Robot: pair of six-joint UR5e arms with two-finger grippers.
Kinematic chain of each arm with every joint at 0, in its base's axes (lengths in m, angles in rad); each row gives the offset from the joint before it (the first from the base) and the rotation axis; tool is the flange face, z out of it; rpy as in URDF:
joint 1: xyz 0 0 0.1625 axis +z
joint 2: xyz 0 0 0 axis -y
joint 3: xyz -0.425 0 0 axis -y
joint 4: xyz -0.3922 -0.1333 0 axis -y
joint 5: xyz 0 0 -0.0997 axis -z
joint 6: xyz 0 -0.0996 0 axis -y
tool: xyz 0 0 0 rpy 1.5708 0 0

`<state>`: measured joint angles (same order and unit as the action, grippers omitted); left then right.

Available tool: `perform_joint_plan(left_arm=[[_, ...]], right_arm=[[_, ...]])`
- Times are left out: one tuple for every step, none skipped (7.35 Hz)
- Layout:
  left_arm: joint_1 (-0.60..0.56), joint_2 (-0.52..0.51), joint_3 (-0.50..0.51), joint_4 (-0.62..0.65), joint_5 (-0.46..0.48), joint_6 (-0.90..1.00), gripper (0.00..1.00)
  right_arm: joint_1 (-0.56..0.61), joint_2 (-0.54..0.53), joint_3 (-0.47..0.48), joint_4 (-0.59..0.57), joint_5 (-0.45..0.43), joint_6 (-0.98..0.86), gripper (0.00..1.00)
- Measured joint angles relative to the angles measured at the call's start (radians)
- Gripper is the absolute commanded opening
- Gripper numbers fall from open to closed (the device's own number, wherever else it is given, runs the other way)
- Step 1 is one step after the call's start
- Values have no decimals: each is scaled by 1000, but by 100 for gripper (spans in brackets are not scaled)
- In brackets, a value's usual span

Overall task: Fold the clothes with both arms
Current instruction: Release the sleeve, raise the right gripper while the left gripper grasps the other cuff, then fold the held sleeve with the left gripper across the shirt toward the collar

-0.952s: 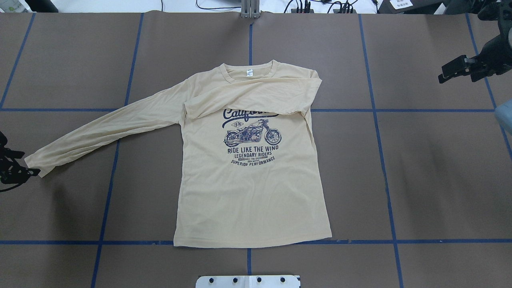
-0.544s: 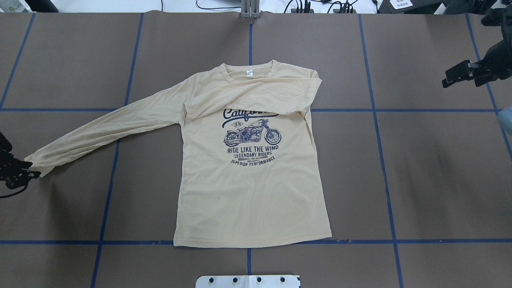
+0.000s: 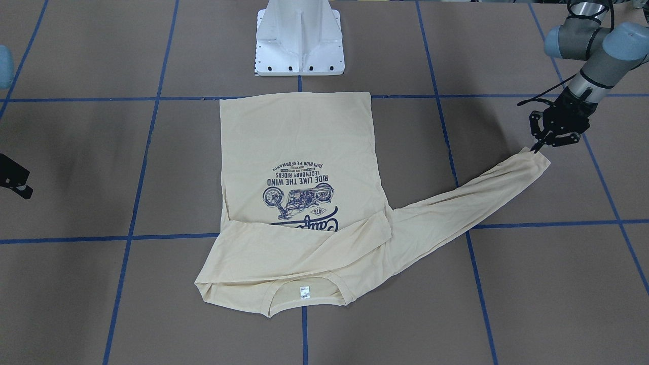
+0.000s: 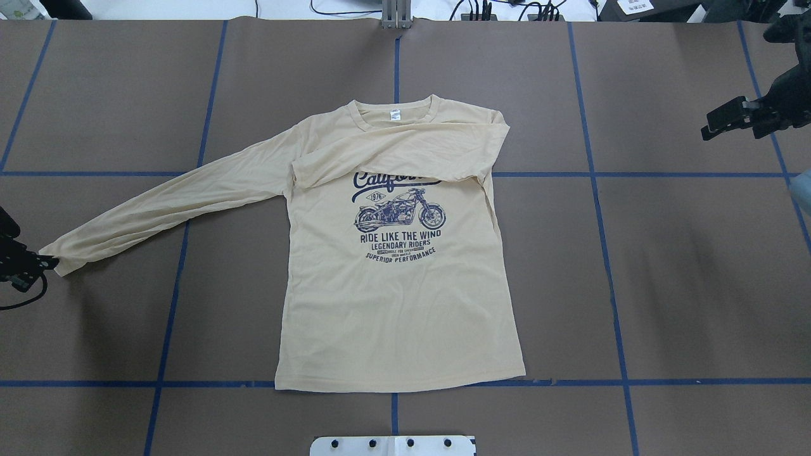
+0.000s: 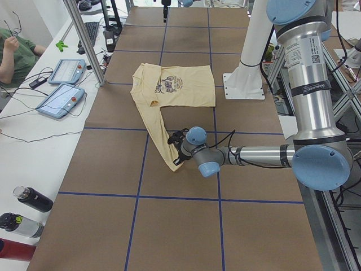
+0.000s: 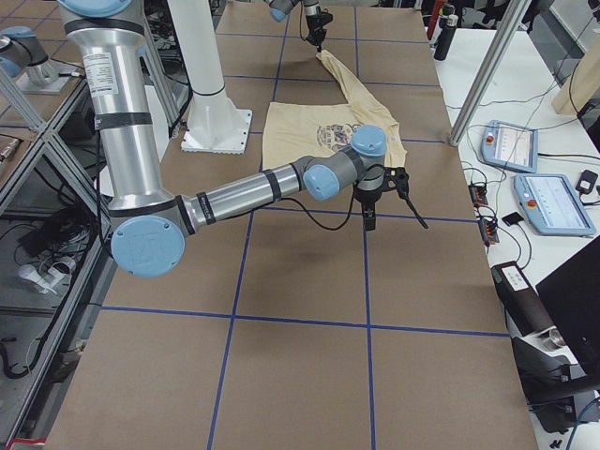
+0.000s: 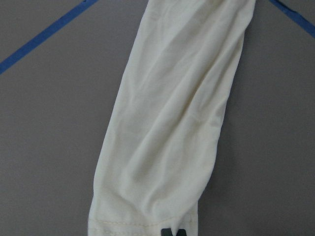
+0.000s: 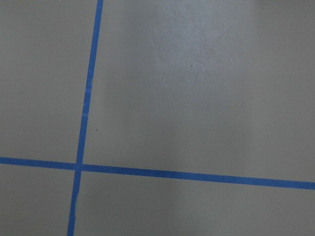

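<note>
The cream-yellow T-shirt (image 4: 393, 304) lies flat on the brown table, navy motorcycle print up, neck label at the far side. One sleeve is folded across the chest (image 4: 405, 149). The other sleeve (image 4: 165, 202) stretches out to the left, where my left gripper (image 4: 43, 261) is shut on its cuff. The front view shows its fingertips pinched on that cuff (image 3: 536, 148). The left wrist view shows the sleeve (image 7: 172, 123) running away from the fingers. My right gripper (image 4: 713, 126) hangs open and empty over bare table, far right of the shirt; its jaws are spread in the right view (image 6: 397, 221).
The white pedestal base (image 3: 299, 40) stands at the near table edge behind the shirt's hem. Blue tape lines (image 8: 88, 98) grid the table. Tablets (image 5: 62, 99), bottles (image 5: 31, 199) and a metal post (image 5: 84, 39) line the far side.
My left gripper has moved in onto the sleeve cuff and closed on it, bunching the cuff narrower. My right gripper has barely moved.
</note>
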<state>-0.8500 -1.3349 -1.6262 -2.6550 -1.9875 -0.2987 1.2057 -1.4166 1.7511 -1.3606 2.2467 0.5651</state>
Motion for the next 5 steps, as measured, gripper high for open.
perform_joint_plan(left_arm=[[-3, -7, -25, 7, 3, 1, 0], [-11, -27, -71, 54, -7, 1, 0], [-24, -75, -134, 165, -18, 0, 0], [-36, -148, -209, 328, -24, -3, 0], [-41, -253, -274, 525, -27, -7, 0]], right_arm=[[0, 0, 0, 0, -1, 1, 100], [0, -1, 0, 0, -1, 1, 100], [0, -1, 0, 0, -1, 3, 100], [0, 0, 0, 1, -1, 4, 100], [0, 0, 0, 0, -1, 5, 100]])
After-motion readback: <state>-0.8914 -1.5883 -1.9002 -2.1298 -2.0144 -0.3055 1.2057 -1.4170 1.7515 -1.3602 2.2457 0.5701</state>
